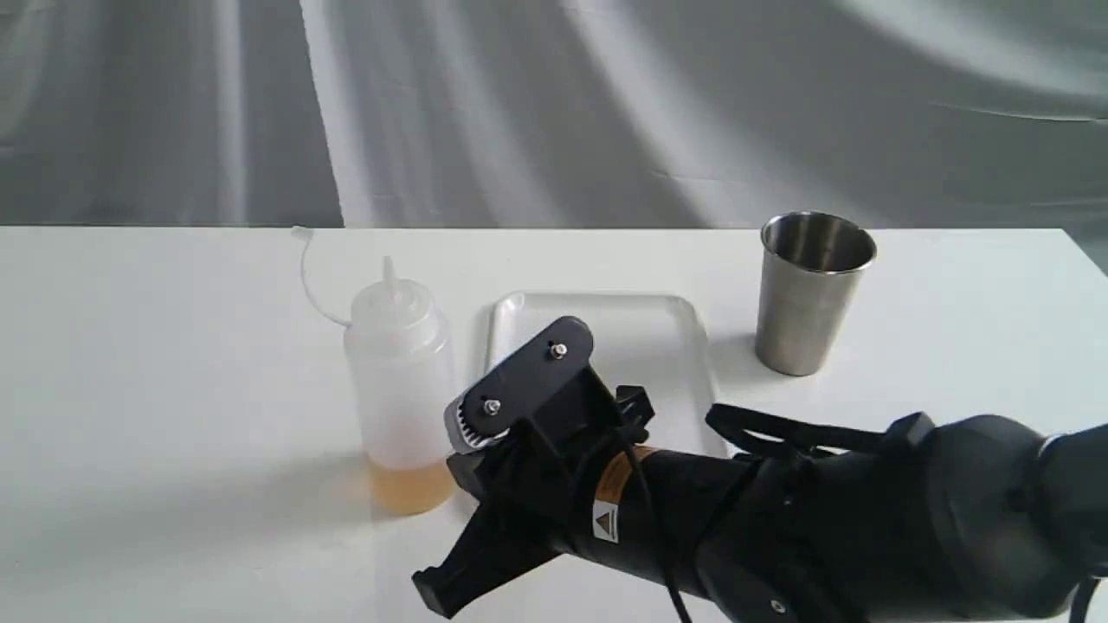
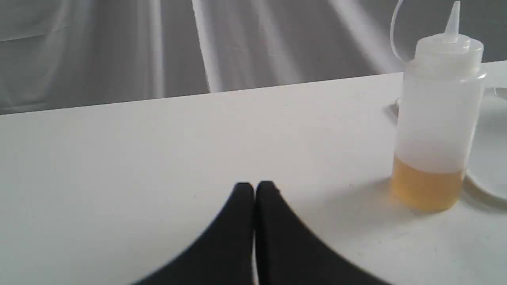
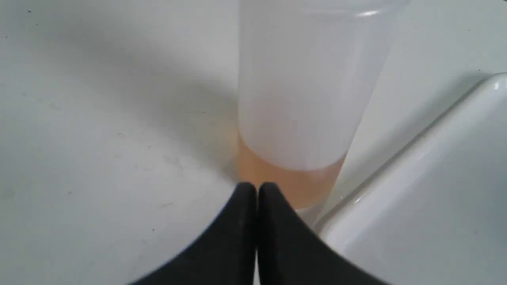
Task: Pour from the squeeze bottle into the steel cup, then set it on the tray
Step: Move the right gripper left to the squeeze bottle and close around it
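The squeeze bottle (image 1: 401, 389) stands upright on the white table left of the tray (image 1: 666, 333), with amber liquid at its bottom and its cap strap hanging off. The steel cup (image 1: 809, 290) stands upright right of the tray. My right gripper (image 1: 430, 595) is shut and empty, reaching in from the right. In the right wrist view its fingertips (image 3: 256, 186) sit just short of the bottle's base (image 3: 293, 118), beside the tray's rim (image 3: 416, 158). My left gripper (image 2: 253, 186) is shut and empty over bare table, well away from the bottle (image 2: 435, 130). The left arm is out of the exterior view.
The right arm's black body (image 1: 822, 519) fills the lower right of the exterior view and covers the tray's near edge. A grey cloth backdrop (image 1: 554, 104) hangs behind the table's far edge.
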`<state>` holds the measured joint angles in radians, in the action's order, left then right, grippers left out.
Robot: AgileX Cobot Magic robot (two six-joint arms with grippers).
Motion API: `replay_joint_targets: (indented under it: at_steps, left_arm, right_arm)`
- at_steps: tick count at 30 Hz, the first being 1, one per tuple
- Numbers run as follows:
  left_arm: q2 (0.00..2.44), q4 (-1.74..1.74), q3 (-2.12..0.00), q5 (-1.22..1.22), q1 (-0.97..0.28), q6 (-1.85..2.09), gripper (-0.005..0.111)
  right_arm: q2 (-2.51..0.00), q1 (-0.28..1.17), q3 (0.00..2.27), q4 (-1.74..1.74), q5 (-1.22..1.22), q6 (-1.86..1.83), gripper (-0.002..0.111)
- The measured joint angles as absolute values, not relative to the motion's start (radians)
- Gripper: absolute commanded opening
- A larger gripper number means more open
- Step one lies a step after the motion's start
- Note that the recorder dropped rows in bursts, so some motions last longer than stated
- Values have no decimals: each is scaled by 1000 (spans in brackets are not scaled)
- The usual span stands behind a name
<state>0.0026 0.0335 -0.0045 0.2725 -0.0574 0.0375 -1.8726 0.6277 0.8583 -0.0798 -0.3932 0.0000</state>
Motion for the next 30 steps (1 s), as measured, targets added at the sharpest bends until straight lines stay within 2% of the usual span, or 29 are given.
replay_joint_targets:
  at_steps: [9,13,15,20,23,25,30]
  left_arm:
    - [3,33,-4,272,-57,38,0]
    - [3,33,-4,272,-57,38,0]
    - [3,33,-4,272,-57,38,0]
    - [3,33,-4,272,-57,38,0]
    - [3,33,-4,272,-57,38,0]
    - [3,33,-4,272,-57,38,0]
    - [3,33,-4,272,-57,38,0]
  right_arm:
    - [-1879,628,858,-80,-428,0,3]
    - [-1879,628,858,-80,-428,0,20]
    - [-1879,628,858,-80,-428,0,32]
    - [-1895,628,858,-80,-440,0,74]
    - [-1927,628,858,-80,-458,6,92]
    - [-1947,628,858,-80,-467,6,96]
    - [-1963,628,858,-80,-486,6,96]
